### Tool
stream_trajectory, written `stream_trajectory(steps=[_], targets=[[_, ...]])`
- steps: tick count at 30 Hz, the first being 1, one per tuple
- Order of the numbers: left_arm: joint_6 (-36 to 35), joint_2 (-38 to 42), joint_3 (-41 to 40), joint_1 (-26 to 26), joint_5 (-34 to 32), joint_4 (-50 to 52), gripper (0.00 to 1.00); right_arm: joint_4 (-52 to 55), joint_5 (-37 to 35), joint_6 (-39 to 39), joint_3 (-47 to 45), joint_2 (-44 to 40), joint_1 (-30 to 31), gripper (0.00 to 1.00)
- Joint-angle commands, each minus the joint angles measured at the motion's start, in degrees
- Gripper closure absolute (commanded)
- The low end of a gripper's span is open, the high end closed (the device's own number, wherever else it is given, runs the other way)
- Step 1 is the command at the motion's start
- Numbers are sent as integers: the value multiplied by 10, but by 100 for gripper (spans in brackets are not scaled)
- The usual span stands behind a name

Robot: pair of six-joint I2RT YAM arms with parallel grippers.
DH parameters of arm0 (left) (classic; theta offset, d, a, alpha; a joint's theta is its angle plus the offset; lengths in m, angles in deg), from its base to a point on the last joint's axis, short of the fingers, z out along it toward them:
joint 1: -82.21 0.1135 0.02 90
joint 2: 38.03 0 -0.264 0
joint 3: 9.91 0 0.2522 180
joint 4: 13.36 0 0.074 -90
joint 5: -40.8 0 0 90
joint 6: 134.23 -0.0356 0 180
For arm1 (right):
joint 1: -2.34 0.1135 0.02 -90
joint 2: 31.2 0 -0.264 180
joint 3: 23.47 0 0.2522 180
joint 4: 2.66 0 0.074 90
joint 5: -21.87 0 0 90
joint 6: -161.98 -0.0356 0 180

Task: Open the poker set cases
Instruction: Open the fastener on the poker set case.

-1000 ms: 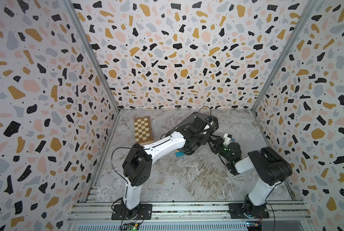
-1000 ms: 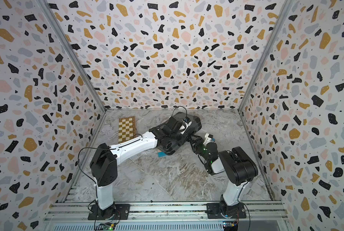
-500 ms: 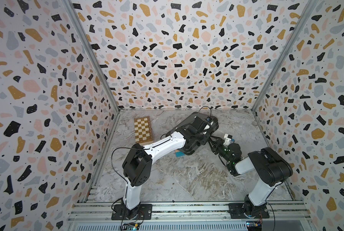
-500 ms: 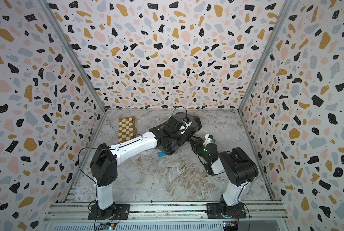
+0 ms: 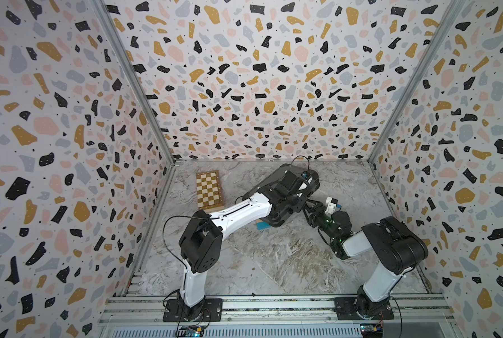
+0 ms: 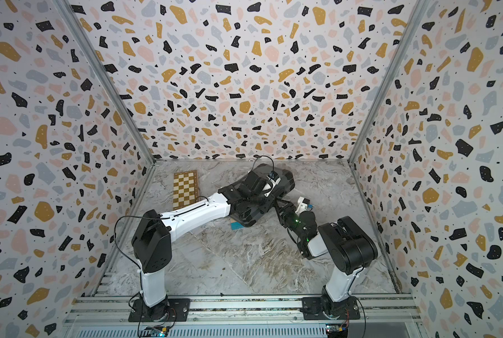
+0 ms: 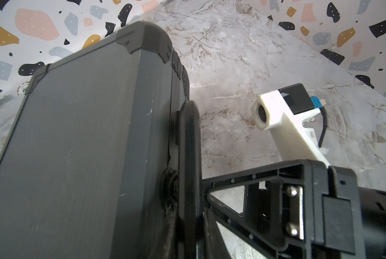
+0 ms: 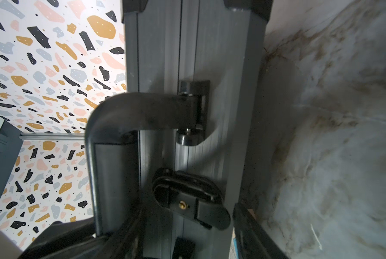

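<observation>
The dark grey poker set case (image 5: 276,175) (image 6: 285,178) lies closed at the back middle of the table, mostly hidden under my left arm in both top views. My left gripper (image 7: 187,224) is shut on its black handle (image 7: 188,134), next to the case's broad face (image 7: 75,145). My right gripper (image 8: 187,235) is at the handle side of the case, jaws apart. Its fingers (image 8: 254,237) straddle a black latch (image 8: 192,201) between the handle's hinges (image 8: 194,112). In a top view the right gripper (image 5: 310,209) meets the case's near right edge.
A wooden checkered chessboard box (image 5: 209,190) (image 6: 185,188) lies at the back left. A small blue flat thing (image 5: 262,226) pokes out from under the case's near corner. Patterned walls enclose the table on three sides. The right wrist's white camera mount (image 7: 277,112) stands close beside the case.
</observation>
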Motion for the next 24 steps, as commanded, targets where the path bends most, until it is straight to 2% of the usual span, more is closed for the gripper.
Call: stream_trajectory(steps=[1,5,13,24], targets=[[15,63,60,1,-28,-171,100,-21,0,6,-5,-25,3,41],[18,59,60,1,-24,-170,100,-20,-2,5,-5,-33,3,50],[23,58,50,1,-24,-174,100,-21,-2,-2,1,-44,3,52],[33,60,-6,2,-23,-194,100,-20,-8,2,8,-96,3,59]])
